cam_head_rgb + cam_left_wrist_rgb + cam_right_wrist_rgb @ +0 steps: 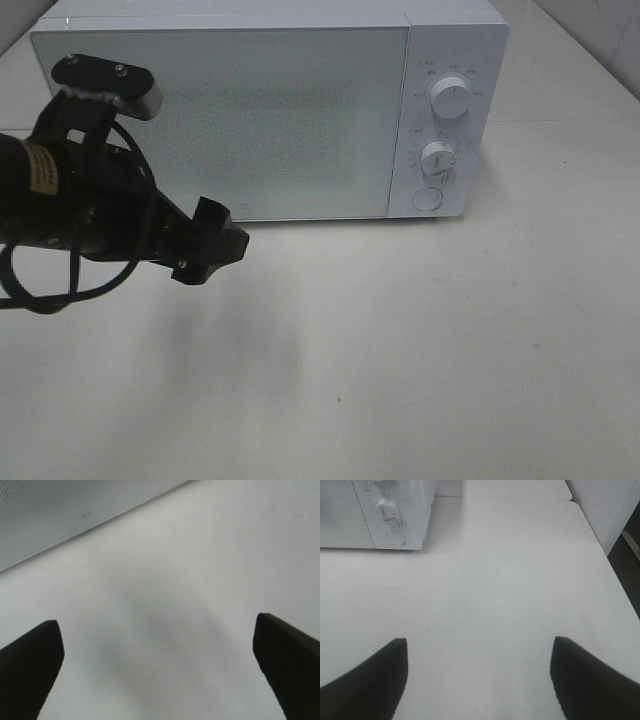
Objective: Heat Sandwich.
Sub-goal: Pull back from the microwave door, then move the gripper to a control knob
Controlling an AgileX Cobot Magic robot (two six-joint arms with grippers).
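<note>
**A:** How does the left pincer (160, 672) stand?

**B:** Its two black fingers (31, 667) are spread wide with nothing between them. It hangs over the bare white surface (420, 360), just in front of the microwave (425, 45) door (270, 120).

**A:** And the right pincer (480, 680)?

**B:** Its fingers are also spread and grip nothing. It is over the same surface, well away from the microwave, off toward its control side.

**A:** What is inside the microwave?

**B:** The door is shut. Its speckled pane shows nothing I can make out, so I cannot tell whether the sandwich lies behind it.

**A:** Counts?

**B:** One microwave. It has two dials (451, 98), one above the other, and one round button (427, 198) beneath them.
</note>
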